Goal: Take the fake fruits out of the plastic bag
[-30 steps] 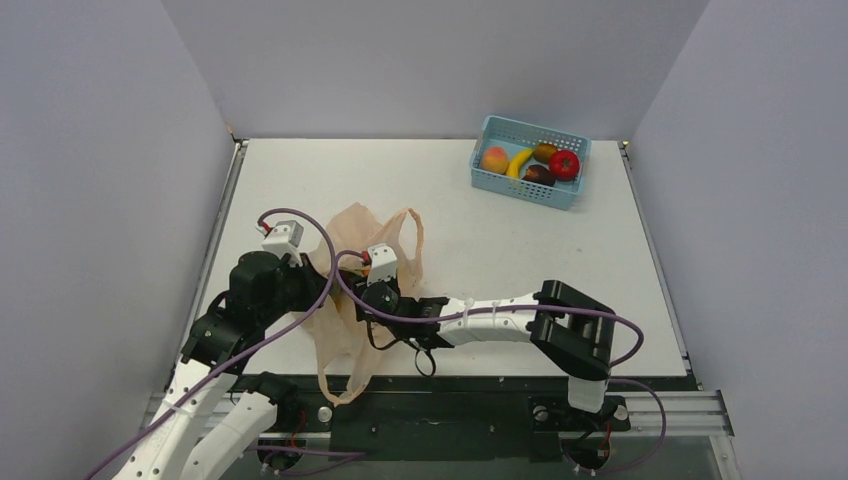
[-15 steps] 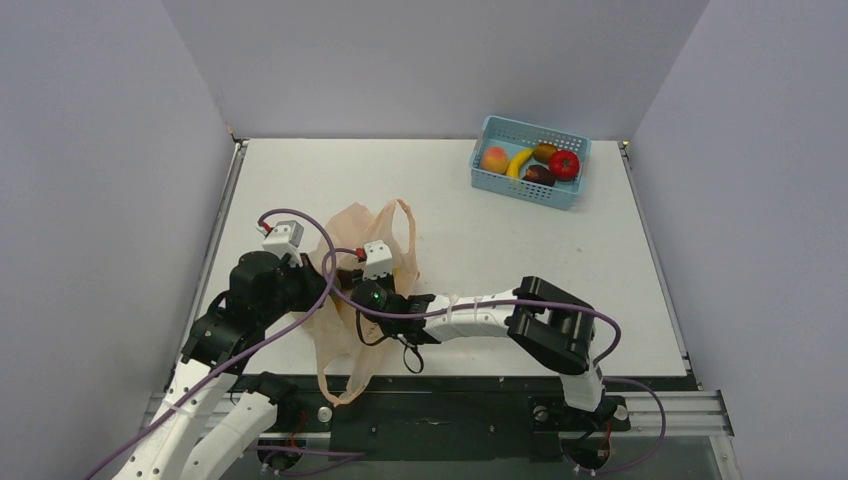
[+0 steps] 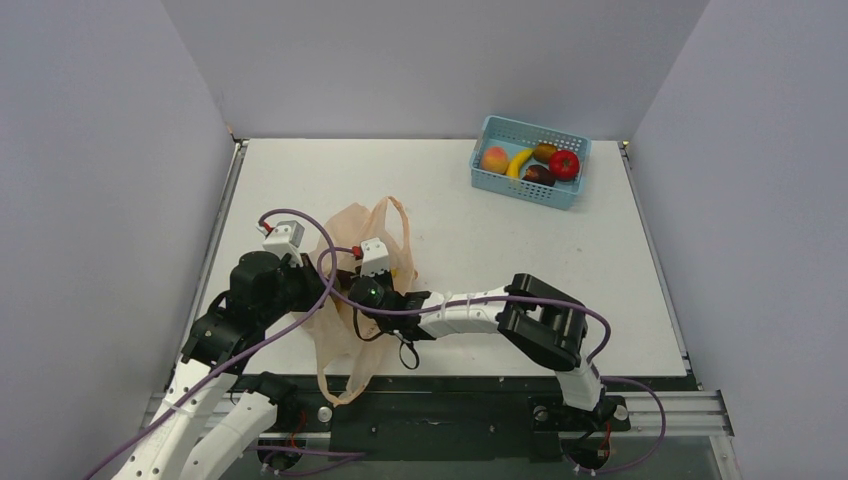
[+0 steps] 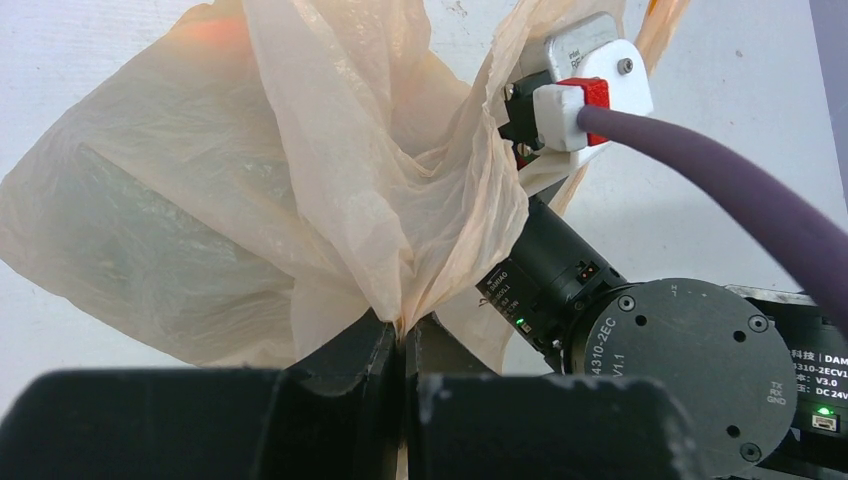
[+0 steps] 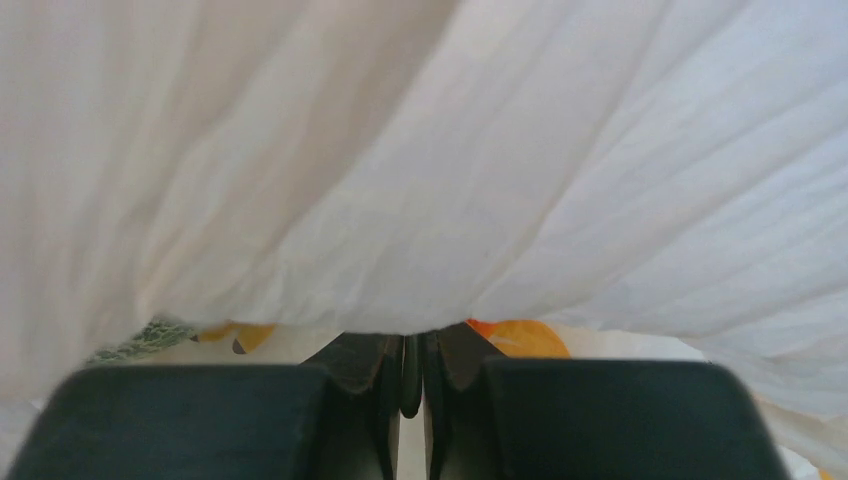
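Note:
The pale-orange plastic bag (image 3: 352, 300) lies crumpled at the near left of the table. My left gripper (image 4: 405, 338) is shut on a bunched fold of the bag (image 4: 300, 180) and holds it up. My right gripper (image 5: 412, 350) is shut and reaches into the bag from the right, with film (image 5: 420, 150) draped over it. Past its fingertips I see a green melon's edge (image 5: 150, 335), a yellow piece (image 5: 240, 336) and an orange-yellow mango (image 5: 520, 338). In the top view the right gripper's fingers are hidden by the bag. A banana (image 3: 518, 161) and a plum (image 3: 538, 175) lie in the basket.
A light-blue basket (image 3: 500, 184) stands at the far right and also holds a peach-coloured fruit (image 3: 494, 159) and a shiny red fruit (image 3: 565, 165). The right arm's wrist camera (image 4: 580, 85) and motor housing (image 4: 670, 370) sit close beside my left gripper. Grey walls enclose the table.
My right arm has lowered its gripper a little in the bag, and its elbow has shifted left. The bag's upper handle has shifted left. The left arm has held still.

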{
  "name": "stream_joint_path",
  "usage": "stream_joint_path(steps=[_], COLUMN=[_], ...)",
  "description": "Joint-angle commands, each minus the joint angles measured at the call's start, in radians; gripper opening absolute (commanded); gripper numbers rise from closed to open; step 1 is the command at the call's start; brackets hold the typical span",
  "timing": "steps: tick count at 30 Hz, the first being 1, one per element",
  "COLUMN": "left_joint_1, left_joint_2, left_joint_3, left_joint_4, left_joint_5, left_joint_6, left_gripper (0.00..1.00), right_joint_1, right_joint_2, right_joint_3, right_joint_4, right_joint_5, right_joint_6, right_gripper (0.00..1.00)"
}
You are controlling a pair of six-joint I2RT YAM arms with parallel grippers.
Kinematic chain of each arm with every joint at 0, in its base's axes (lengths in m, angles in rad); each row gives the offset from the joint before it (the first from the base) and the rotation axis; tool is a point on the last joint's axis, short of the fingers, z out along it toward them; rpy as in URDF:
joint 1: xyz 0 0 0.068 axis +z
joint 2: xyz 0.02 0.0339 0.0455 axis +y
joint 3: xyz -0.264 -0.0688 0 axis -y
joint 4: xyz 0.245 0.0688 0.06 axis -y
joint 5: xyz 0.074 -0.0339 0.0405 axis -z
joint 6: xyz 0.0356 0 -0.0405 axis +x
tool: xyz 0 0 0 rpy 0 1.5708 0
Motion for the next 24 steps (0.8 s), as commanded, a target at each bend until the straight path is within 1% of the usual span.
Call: stream_joint_path(steps=[1, 6, 9, 12, 21, 24], left_joint_1=[-0.006, -0.01, -0.013, -0.013, -0.012, -0.012], left_joint_2=[0.0, 0.0, -0.001, -0.003, -0.026, -0.029], left_joint_3=[0.005, 0.005, 0.005, 0.006, 0.007, 0.008], left_joint_4=[0.034, 0.034, 0.033, 0.032, 0.028, 0.024], left_joint_5=[0.011, 0.007, 0.004, 0.001, -0.016, -0.045], left_joint_6=[-0.001, -0.001, -0.003, -0.002, -0.008, -0.013], left_gripper=[0.0, 0.0, 0.0, 0.0, 0.0, 0.0], right_joint_1=[-0.005, 0.0, 0.015, 0.047, 0.085, 0.089], right_joint_2=[-0.025, -0.071, -0.128, -0.167, -0.289, -0.347], right_joint_3=[0.028, 0.006, -0.031, -0.052, -0.088, -0.103], right_joint_4=[0.034, 0.034, 0.036, 0.019, -0.027, -0.037], right_joint_5=[0.025, 0.041, 0.056, 0.104, 0.148, 0.152], right_joint_6=[-0.02, -0.045, -0.063, -0.096, -0.102, -0.098], right_gripper=[0.0, 0.0, 0.0, 0.0, 0.0, 0.0])
